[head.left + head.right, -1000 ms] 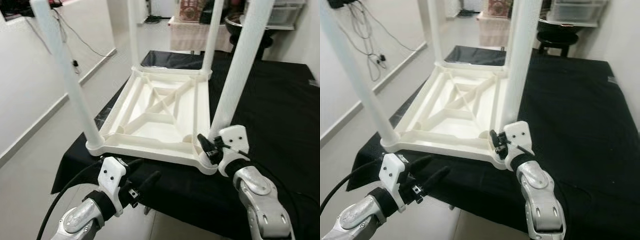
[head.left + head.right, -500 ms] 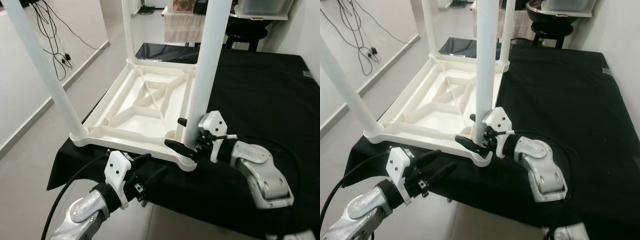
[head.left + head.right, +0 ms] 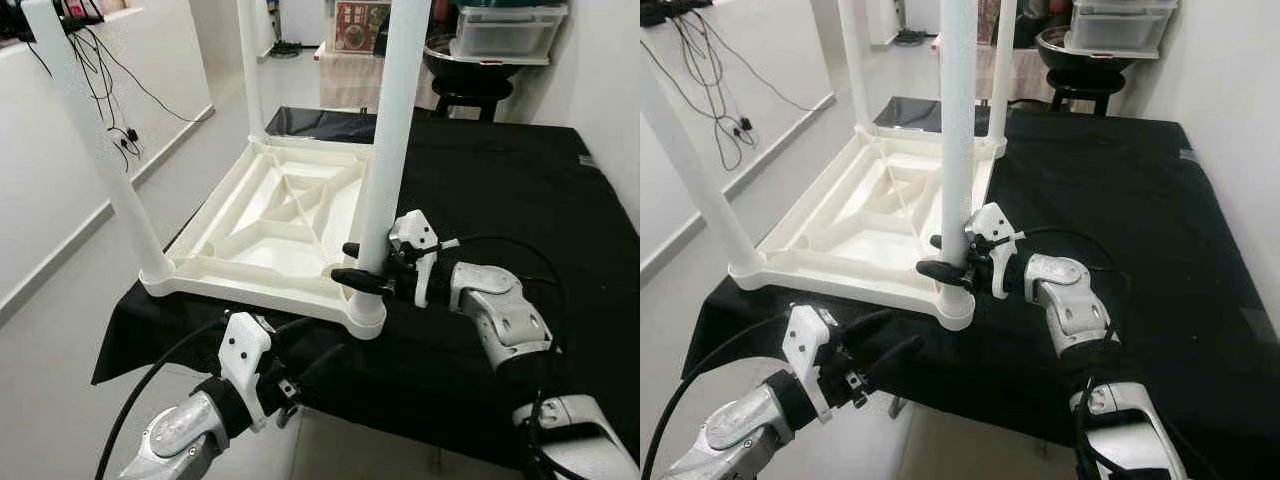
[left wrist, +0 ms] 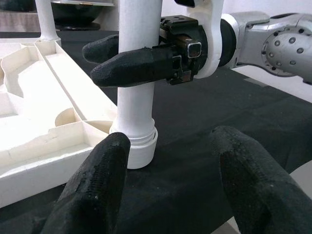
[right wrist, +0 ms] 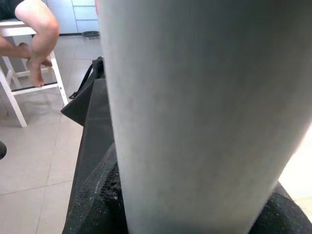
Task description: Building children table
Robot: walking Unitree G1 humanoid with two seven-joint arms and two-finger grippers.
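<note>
Table: a white plastic children's table (image 3: 280, 225) lies upside down on the worktop covered in black cloth (image 3: 500, 200), at the worktop's left front corner, its ribbed underside facing up and its four round white legs standing upward.
Near right leg: the white round plastic leg (image 3: 385, 160) stands upright in the corner socket (image 3: 366, 312) nearest the robot.
Right gripper: the right gripper (image 3: 352, 266) reaches in from the right above the cloth, its two black fingers (image 4: 136, 66) clamped on either side of that leg, a little above the socket.
Left gripper: the left gripper (image 3: 885, 340) is held in front of the worktop's edge, higher than the table's near rim, fingers spread wide and holding nothing.
Near left leg: another white leg (image 3: 95, 150) stands at the front left corner.
Background: a person's bare legs (image 5: 31, 34) by a white stool (image 5: 14, 73) on the tiled floor.
</note>
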